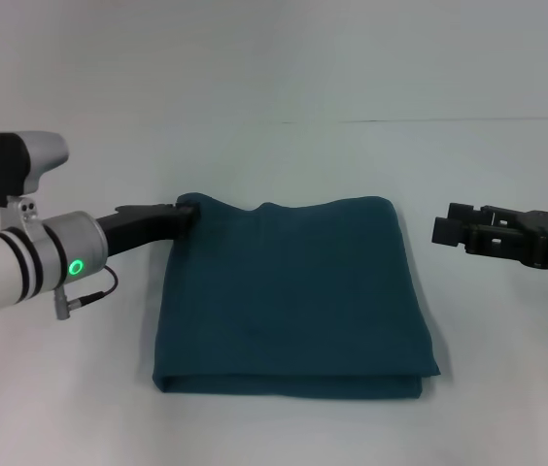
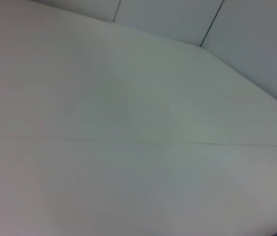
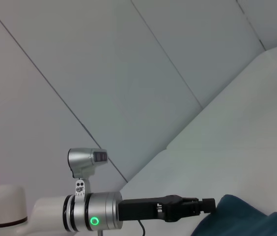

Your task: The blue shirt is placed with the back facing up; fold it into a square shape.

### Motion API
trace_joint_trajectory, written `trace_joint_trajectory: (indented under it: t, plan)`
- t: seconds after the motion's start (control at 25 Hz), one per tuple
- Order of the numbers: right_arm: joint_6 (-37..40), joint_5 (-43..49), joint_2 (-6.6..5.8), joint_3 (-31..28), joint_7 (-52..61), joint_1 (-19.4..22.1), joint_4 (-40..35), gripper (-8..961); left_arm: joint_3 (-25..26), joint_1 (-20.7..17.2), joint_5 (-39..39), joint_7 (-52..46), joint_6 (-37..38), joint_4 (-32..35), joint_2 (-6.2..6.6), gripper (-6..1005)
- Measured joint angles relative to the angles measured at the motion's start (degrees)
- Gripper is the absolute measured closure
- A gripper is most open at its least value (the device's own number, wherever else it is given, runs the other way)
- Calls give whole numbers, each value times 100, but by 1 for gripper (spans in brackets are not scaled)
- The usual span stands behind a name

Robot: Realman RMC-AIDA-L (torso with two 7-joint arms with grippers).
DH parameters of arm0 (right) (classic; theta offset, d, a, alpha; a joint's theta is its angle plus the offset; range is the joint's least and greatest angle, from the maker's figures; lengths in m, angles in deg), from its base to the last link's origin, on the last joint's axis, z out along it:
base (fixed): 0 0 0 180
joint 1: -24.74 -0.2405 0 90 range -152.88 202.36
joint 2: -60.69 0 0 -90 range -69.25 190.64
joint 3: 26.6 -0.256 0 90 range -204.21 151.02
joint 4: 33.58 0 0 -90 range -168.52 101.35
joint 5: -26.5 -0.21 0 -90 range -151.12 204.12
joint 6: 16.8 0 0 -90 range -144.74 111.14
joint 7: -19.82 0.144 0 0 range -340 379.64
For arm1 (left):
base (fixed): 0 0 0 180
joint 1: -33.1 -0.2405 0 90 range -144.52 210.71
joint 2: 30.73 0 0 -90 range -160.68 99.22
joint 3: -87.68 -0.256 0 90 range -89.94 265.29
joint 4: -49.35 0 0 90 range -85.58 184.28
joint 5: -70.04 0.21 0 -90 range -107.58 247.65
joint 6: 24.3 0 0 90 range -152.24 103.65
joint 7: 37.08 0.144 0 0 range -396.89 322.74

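Observation:
The blue shirt (image 1: 289, 296) lies on the white table folded into a rough square, several layers thick, with its plain side up. My left gripper (image 1: 187, 211) reaches in from the left and is shut on the shirt's far left corner, which sits slightly raised. The right wrist view shows the same left gripper (image 3: 208, 204) meeting the shirt's corner (image 3: 246, 221). My right gripper (image 1: 446, 225) hovers to the right of the shirt's far right corner, open, holding nothing and apart from the cloth. The left wrist view shows mostly bare table.
The white table (image 1: 274, 155) stretches around the shirt on all sides. Grey wall panels (image 3: 104, 73) stand behind the table.

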Motion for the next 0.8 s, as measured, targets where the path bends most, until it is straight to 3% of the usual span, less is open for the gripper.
trace_joint_trajectory:
  t: [0.56,0.8]
  plan:
    - [-13,3,-18,0,0,9,10,45,152,12,-121,-77,-203,-19,6,856]
    - [-22,0,-18,0,8,-8,10,48,126,21,-46,-83,-441,-113,6,584]
